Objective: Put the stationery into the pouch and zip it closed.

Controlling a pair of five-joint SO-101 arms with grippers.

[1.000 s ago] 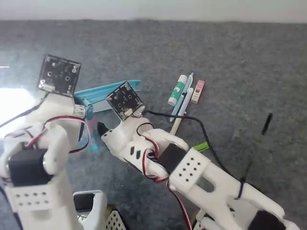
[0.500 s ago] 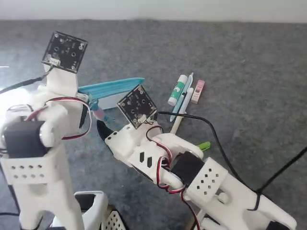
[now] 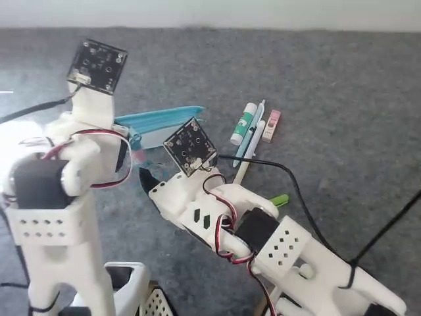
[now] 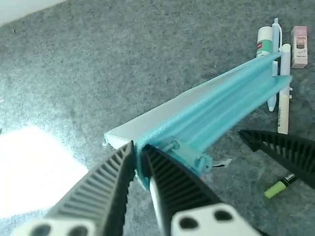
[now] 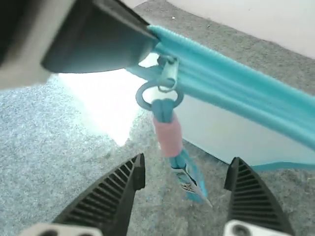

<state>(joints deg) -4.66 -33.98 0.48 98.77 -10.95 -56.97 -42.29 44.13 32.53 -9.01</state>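
**Desk:** Largest item first?

**Operator:** Item one: grey felt-like table cover (image 3: 342, 79). Item two: teal fabric pouch (image 4: 221, 98) with a pale side panel. My left gripper (image 4: 137, 147) has it pinched at one end, jaws clamped on the teal edge beside the slider. Its long axis runs from that gripper toward the loose stationery, zip edge uppermost, far end near the glue stick.

**Desk:** And your other tool?

**Operator:** My right gripper (image 5: 187, 164) is spread wide, one jaw on either side of the hanging tag and touching nothing.

**Desk:** Loose pieces, in descending order?

**Operator:** Long white pen (image 3: 247, 158), slim light-blue pen (image 3: 253, 131) and white glue stick with a green label (image 3: 243, 124) lie close together and roughly parallel. The green highlighter (image 3: 277, 199) lies apart from them, nearer the right arm. A small pink block eraser (image 3: 272, 125) sits just beside the pens.

**Desk:** Any legible writing?

**Operator:** There is print on the glue stick and eraser, but I can't read it. Last entries: ring-shaped zip pull (image 5: 160, 93) and the pink tag (image 5: 168, 135) dangling below it.
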